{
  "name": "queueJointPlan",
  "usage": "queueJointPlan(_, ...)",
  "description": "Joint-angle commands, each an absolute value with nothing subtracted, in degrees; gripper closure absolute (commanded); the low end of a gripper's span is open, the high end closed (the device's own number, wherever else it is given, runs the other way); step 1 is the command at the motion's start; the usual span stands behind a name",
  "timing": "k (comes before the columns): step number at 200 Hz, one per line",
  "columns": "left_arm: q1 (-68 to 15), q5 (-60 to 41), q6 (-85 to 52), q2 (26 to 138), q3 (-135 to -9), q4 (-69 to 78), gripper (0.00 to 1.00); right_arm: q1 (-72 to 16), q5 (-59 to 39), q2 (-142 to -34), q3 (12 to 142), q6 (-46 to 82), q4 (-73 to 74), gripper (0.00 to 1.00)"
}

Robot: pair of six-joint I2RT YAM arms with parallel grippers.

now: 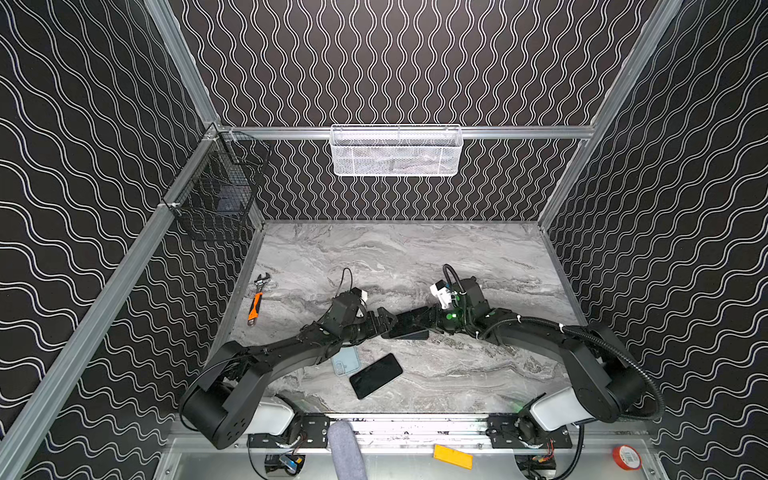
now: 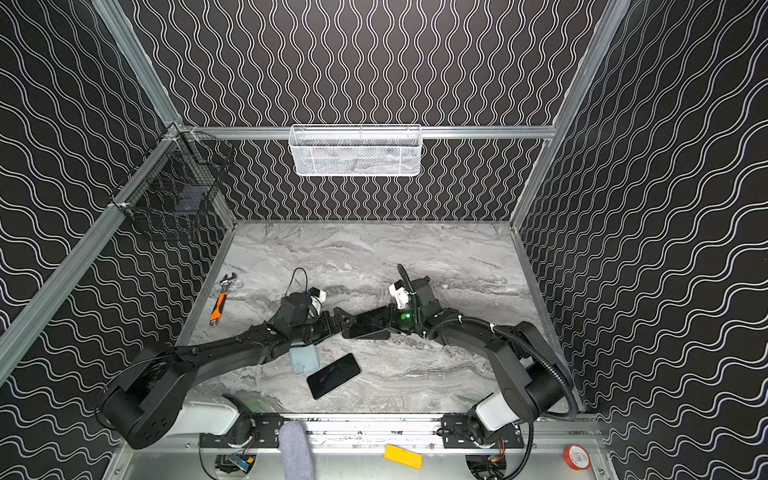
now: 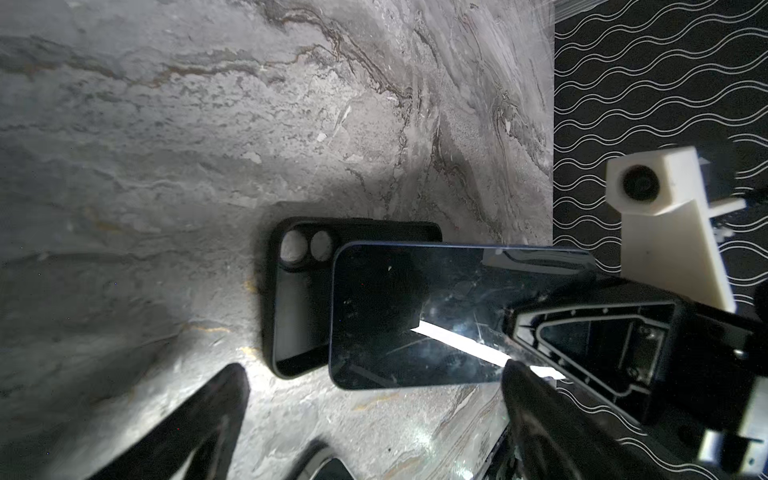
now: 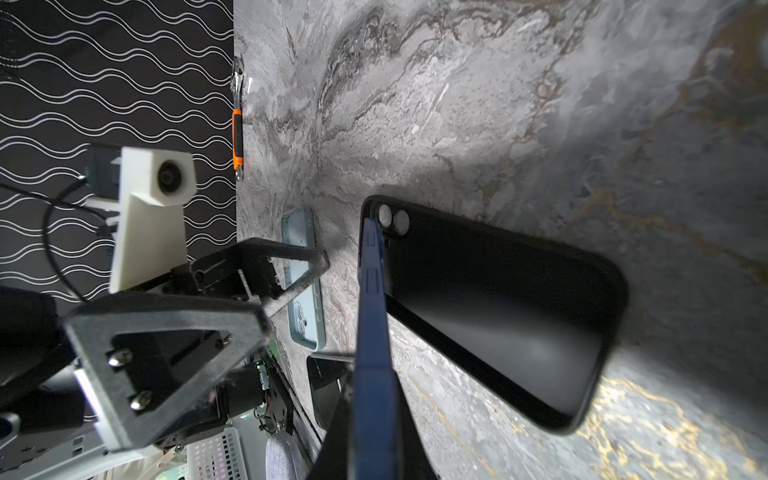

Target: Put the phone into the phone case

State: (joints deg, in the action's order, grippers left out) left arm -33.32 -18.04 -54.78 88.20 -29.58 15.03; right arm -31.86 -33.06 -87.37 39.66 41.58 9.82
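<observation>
**benchrat:** So where's the phone [image 3: 415,316] in our setup right now?

**yam_twins:** It's mid-desk, up in the air. Our right pincer [image 1: 434,323] is clenched on it, pinching the dark blue frame at one short end. The phone hangs tilted over the black phone case [image 4: 498,299], which lies flat and open side up on the marble desk [image 1: 415,257].

**benchrat:** Is it in the case though?

**yam_twins:** Nope, not seated. In the left wrist view the camera-cutout end of the case sticks out past the phone, and the rest of the case is hidden under it. In the right wrist view we see the phone edge-on across the camera-cutout end of the case. We honestly can't tell if that edge touches the rim.

**benchrat:** And our left pincer [image 1: 386,319]?

**yam_twins:** It's spread wide and gripping nothing, parked just beside the phone's free end and facing the right one.

**benchrat:** Other stuff around?

**yam_twins:** There's a second phone [image 1: 376,375] lying screen up nearer to us. A light blue case [image 1: 345,361] sits right at its left, partly under our left arm. The orange-handled wrench [image 1: 257,301] is off by the left wall.
</observation>
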Motion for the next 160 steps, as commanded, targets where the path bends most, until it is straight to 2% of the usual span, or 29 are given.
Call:
queueJointPlan(1,-33.22,-18.46,-55.85,89.22,-29.61,19.81,0.02,-31.97,-34.19,-87.97,40.61,41.77,13.5,1.0)
queueJointPlan(160,-33.04,-19.78,-57.28,98.03,-31.46,27.06,0.02,-31.9,-33.13,-93.72,38.81,41.05,15.15,1.0)
